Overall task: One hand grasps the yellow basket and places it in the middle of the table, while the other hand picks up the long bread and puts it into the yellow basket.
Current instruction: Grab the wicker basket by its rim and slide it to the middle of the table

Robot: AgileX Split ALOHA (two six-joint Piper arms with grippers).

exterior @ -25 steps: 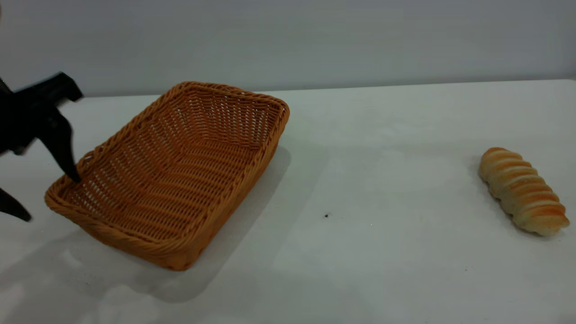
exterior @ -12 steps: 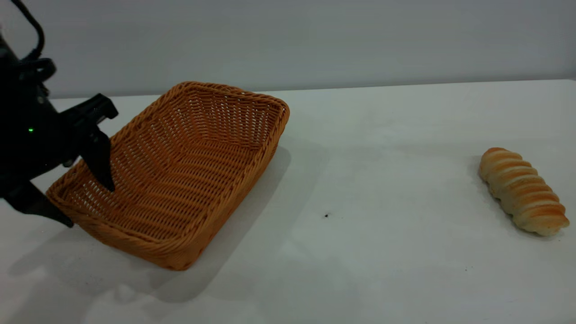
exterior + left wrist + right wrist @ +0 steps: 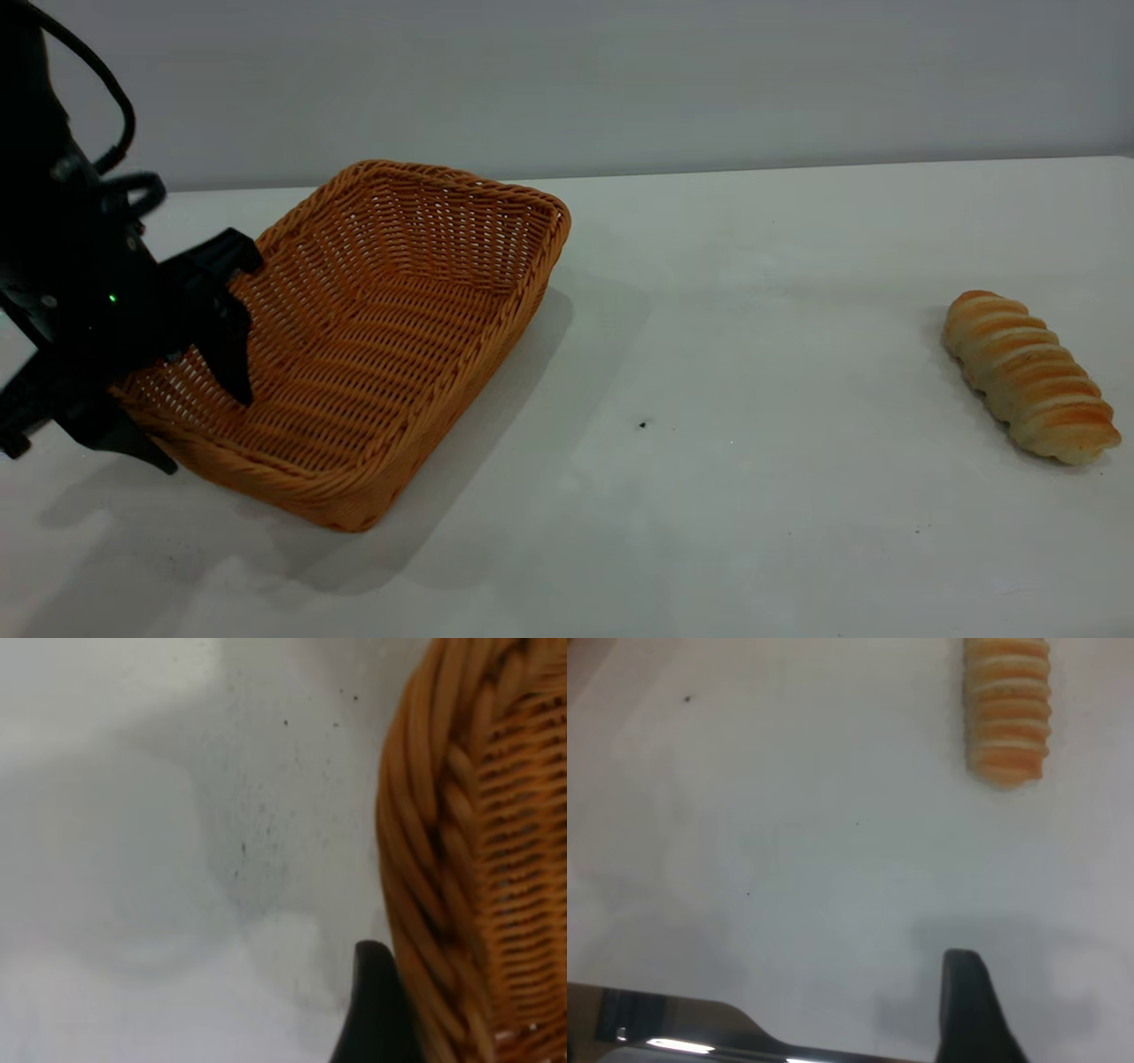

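The yellow basket (image 3: pixel 372 337) sits on the white table (image 3: pixel 709 354) at the left, empty. My left gripper (image 3: pixel 202 430) is open and straddles the basket's near-left rim, with one finger (image 3: pixel 232 372) inside and the other (image 3: pixel 133 443) outside above the table. In the left wrist view the outer finger (image 3: pixel 376 1010) lies beside the braided rim (image 3: pixel 425 859). The long bread (image 3: pixel 1028 377) lies on the table at the far right. It also shows in the right wrist view (image 3: pixel 1007 709). My right gripper (image 3: pixel 966 1010) hovers over bare table, well short of the bread.
A grey wall runs behind the table's far edge (image 3: pixel 797 167). A few small dark specks (image 3: pixel 643 424) mark the tabletop between basket and bread.
My left gripper has moved right and down from beside the basket until its fingers straddle the near-left rim. The basket and the bread have not moved.
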